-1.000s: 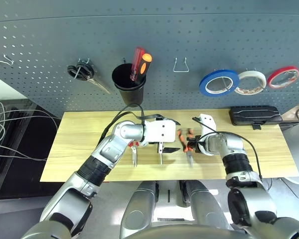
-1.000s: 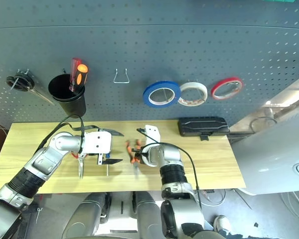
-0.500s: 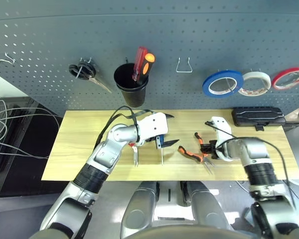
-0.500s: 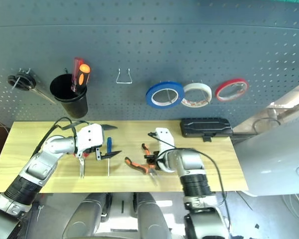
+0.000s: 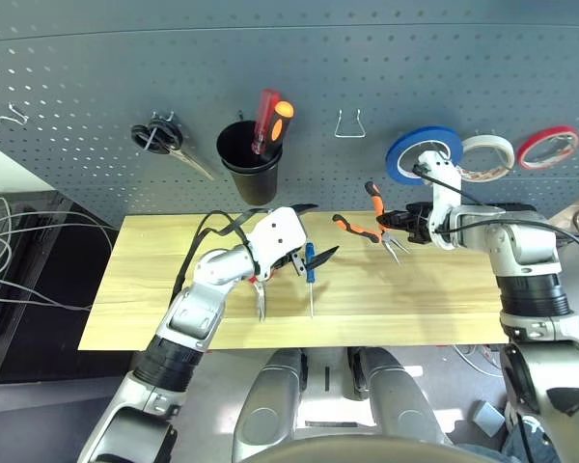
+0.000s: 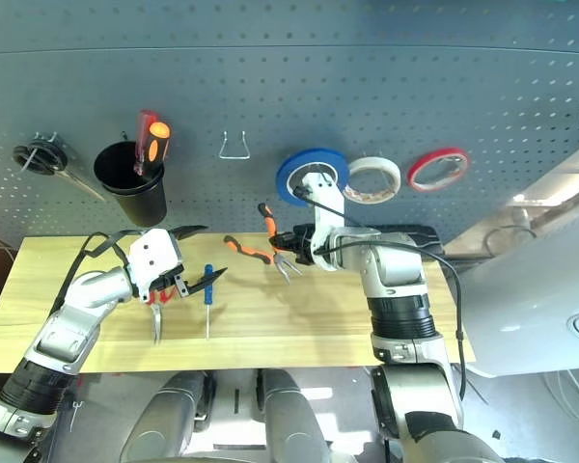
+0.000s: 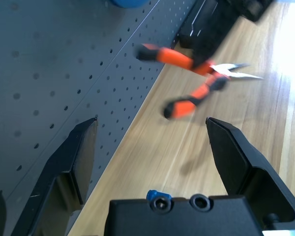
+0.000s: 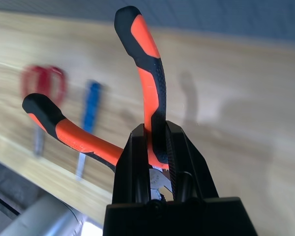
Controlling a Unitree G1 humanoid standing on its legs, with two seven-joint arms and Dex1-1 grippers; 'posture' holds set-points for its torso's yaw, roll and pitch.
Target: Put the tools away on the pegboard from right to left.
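Hanging in mid-air over the back half of the table, the orange-and-black pliers [image 5: 367, 224] are clamped in the right gripper [image 5: 412, 230], fingers pinched tight around one handle near the pivot, handles pointing left and the metal nose pointing down at the wood. They're clear of the table [image 5: 154, 280] and sit just below and left of the blue tape roll [image 5: 423, 154], which is on the pegboard [image 5: 367, 68].

The left gripper [image 5: 307, 231] hovers near the table's middle with its jaws spread wide and nothing between them. The blue-handled screwdriver [image 5: 310, 275] lies just beside it on the wood, and the red-handled scissors [image 5: 259, 289] lie a bit further left. Plenty of bare wood at both ends of the table.

Count on the board: three tape rolls in a row, blue, white [image 5: 486, 158] and red [image 5: 548, 147], two empty wire hooks [image 5: 349, 126], one black cup [image 5: 249, 162] holding two screwdrivers [image 5: 271, 120], and one pair of dark scissors [image 5: 164, 141] on a hook at the left. One black case [image 5: 502, 214] sits by the back right edge.
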